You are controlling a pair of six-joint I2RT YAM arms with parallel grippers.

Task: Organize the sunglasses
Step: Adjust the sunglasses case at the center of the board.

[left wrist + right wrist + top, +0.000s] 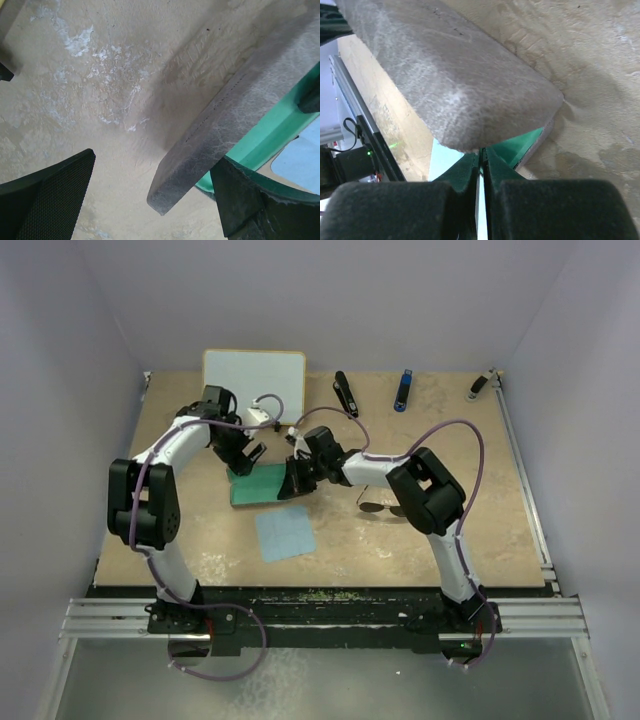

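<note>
The sunglasses (382,506), a dark thin-framed pair, lie on the table in front of my right forearm, apart from both grippers. The grey case (258,483) stands open, its green lining (520,145) showing. Its grey lid (450,85) is tilted up over my right gripper (481,152), which is shut, its tips touching the lid's edge from below. My left gripper (152,162) is open at the case's far left side, and the lid's corner (170,190) sits between its fingers (50,195) without touching them.
A light-blue cloth (285,535) lies in front of the case. A white board (254,375) leans at the back wall. A black item (345,393), a blue one (403,390) and another small one (480,386) lie along the back edge.
</note>
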